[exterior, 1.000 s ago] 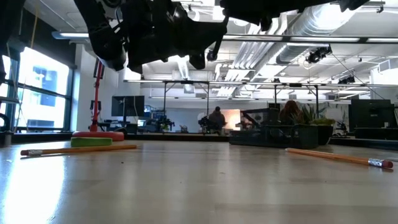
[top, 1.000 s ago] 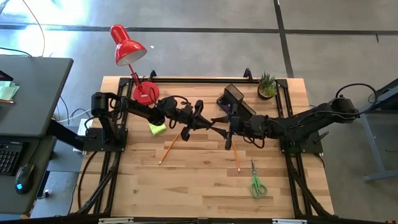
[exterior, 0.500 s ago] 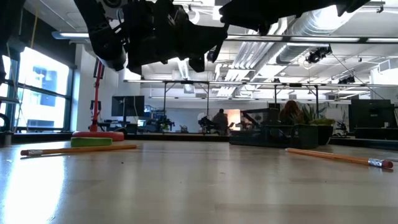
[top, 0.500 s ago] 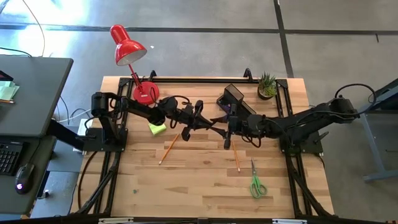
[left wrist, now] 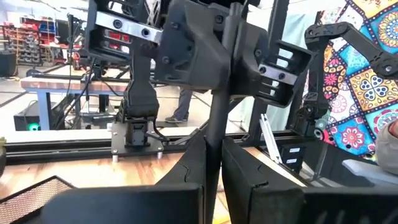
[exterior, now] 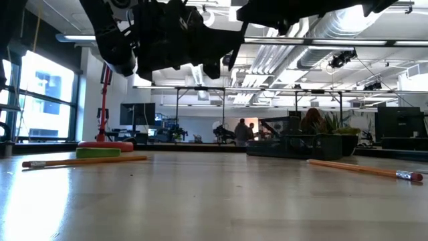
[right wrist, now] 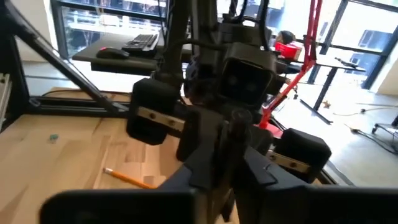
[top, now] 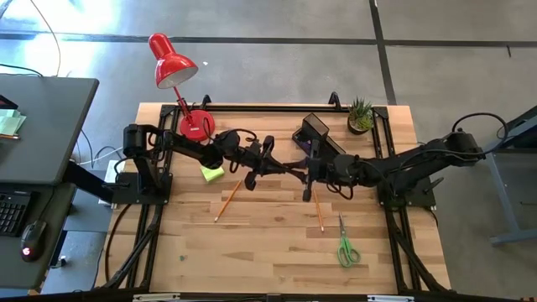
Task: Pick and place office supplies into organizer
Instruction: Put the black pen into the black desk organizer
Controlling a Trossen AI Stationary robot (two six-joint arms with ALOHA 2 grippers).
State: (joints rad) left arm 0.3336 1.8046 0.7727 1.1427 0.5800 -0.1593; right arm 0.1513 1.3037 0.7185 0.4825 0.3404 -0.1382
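- The dark pen hangs in the air over the middle of the table, lying roughly level from left to right between the two grippers.
- The left gripper has its fingers pinched on the pen's left end; its arm stretches out from the far left.
- The right gripper faces it nose to nose, fingers drawn in close around the pen's right end; its arm reaches in high from the right side.
- The organizer stands just beyond the right gripper, toward the far edge.
- The yellow-green sticky-note block lies under the left arm.
- One orange pencil lies near-left of the grippers, another near-right.
- The green-handled scissors lie nearer still on the right.
- The red lamp stands at the far left, the potted plant at the far right.
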